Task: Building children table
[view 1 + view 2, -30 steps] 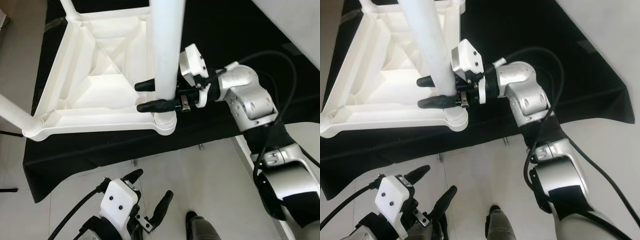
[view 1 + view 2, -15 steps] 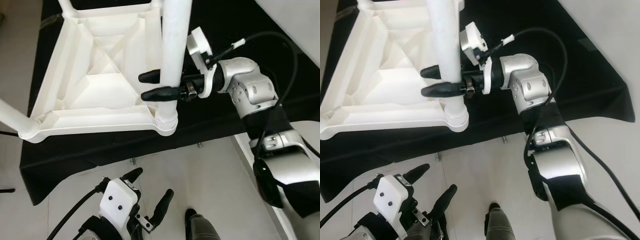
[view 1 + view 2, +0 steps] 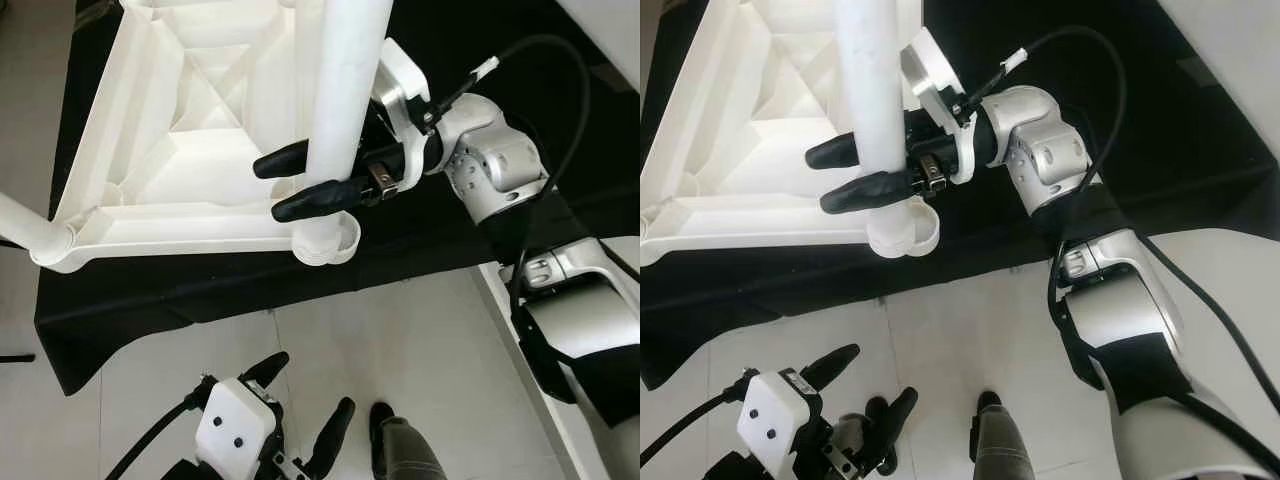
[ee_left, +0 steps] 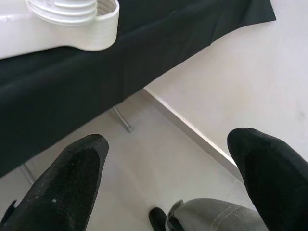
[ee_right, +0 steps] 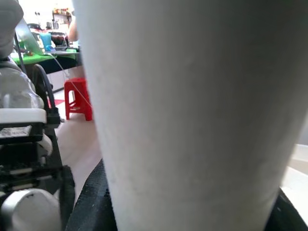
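A white plastic table top [image 3: 190, 170] lies upside down on a black-covered surface [image 3: 150, 300]. A thick white leg [image 3: 345, 90] is out of its near corner socket [image 3: 327, 240], and the leg's threaded rings show in the left wrist view [image 4: 72, 14]. My right gripper [image 3: 272, 190] is shut on this leg just above the socket, one black finger on each side. The leg [image 5: 192, 110] looms close in the right wrist view. My left gripper [image 3: 310, 385] hangs open over the floor, just off the table edge, holding nothing [image 4: 171, 149].
Another white leg [image 3: 25, 225] stands in the left corner of the table top. The black cloth's front edge hangs over pale floor tiles [image 3: 430, 350]. A person's foot [image 3: 400, 450] is below. A red stool [image 5: 79, 98] stands far off.
My right wrist has rolled while staying shut on the leg, so its fingers now slant down to the left. The head camera has shifted a little. The left gripper has shifted slightly.
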### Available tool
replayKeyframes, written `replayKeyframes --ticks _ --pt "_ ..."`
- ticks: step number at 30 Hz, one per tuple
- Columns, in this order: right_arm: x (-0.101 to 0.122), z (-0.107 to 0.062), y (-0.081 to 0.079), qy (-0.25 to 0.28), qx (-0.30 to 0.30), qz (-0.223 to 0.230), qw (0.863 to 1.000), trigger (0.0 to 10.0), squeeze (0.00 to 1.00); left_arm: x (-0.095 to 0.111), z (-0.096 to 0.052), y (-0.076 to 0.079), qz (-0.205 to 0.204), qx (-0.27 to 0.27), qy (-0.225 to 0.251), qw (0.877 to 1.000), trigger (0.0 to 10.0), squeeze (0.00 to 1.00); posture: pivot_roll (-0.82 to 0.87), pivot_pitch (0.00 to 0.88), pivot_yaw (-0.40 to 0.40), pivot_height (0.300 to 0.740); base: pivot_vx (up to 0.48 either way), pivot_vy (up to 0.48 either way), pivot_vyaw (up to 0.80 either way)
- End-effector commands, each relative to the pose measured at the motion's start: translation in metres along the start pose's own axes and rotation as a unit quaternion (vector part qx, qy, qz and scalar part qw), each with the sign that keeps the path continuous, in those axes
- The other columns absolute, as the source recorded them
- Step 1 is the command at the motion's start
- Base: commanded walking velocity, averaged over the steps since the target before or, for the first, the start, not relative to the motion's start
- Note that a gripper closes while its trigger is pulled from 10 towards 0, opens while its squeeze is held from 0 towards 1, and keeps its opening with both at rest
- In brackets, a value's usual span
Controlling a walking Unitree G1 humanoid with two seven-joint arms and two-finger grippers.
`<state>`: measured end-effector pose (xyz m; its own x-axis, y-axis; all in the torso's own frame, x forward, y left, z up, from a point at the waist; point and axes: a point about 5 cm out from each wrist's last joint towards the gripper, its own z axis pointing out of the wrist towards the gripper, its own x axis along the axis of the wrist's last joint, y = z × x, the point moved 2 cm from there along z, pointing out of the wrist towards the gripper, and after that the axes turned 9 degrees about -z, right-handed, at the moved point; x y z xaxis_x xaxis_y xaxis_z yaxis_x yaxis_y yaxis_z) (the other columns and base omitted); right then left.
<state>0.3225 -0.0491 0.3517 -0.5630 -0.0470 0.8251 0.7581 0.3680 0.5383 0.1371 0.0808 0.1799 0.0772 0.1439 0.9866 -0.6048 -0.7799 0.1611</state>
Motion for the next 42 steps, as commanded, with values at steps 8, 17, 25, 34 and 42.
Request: replayKeyframes --ticks 8,17,25,34,42 --pt "-0.006 -0.003 -0.001 -0.044 0.028 0.013 0.999 10.0 0.00 -0.002 -0.009 0.007 0.000 0.007 -0.022 1.000 10.0 0.00 0.09 0.492 0.036 0.740 0.000 0.000 0.00" --pt "-0.007 -0.019 -0.006 -0.058 0.020 0.036 0.997 10.0 0.00 -0.003 -0.015 0.014 -0.002 0.003 -0.021 1.000 10.0 0.00 0.09 0.499 0.048 0.740 0.000 0.000 0.00" --pt "-0.005 -0.024 -0.008 -0.058 0.022 0.041 0.997 10.0 0.00 -0.003 -0.016 0.014 0.000 0.004 -0.021 1.000 10.0 0.00 0.10 0.504 0.054 0.740 0.000 0.000 0.00" --pt "-0.013 -0.020 -0.016 -0.068 0.048 0.058 0.995 10.0 0.00 -0.002 -0.014 0.012 0.008 0.006 -0.019 1.000 10.0 0.00 0.10 0.503 0.055 0.740 0.000 0.000 0.00" --pt "-0.018 -0.018 -0.017 -0.075 0.054 0.073 0.993 10.0 0.00 -0.002 -0.014 0.012 0.011 0.008 -0.017 1.000 10.0 0.00 0.10 0.505 0.052 0.740 0.000 0.000 0.00"
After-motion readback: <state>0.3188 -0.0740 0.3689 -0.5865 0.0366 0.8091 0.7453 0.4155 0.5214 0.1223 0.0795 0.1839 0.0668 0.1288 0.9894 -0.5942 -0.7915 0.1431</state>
